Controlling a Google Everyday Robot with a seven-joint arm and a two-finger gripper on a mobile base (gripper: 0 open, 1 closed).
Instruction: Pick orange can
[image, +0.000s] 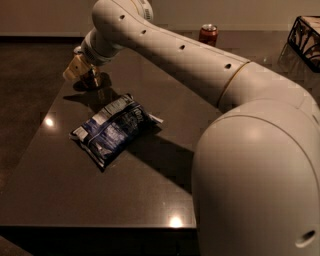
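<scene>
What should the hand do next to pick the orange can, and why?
Probably a small, slow settle onto the orange can to secure it before any lift. The hand is at the table's far left corner, right against the can, which it mostly hides, so a firm hold isn't confirmed. The blue chip bag and red can sit well apart.
</scene>
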